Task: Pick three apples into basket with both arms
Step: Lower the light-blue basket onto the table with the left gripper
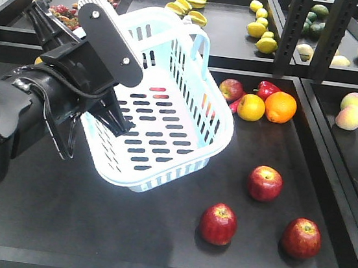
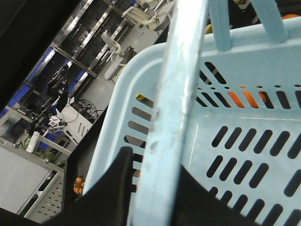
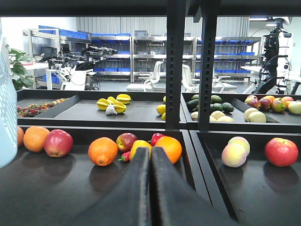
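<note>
bright overhead light | soft shadows under apples | basket rim blurred, glossy

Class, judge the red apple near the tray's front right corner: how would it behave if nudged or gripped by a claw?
Round and resting free on the flat tray, the apple would probably roll when nudged. Its glossy skin suggests a grip might slip. It looks firm, so it likely keeps its shape.

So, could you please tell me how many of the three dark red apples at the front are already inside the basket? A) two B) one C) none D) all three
C: the three apples all lie on the black tray, outside the tilted basket, whose slotted floor holds no fruit.
</note>
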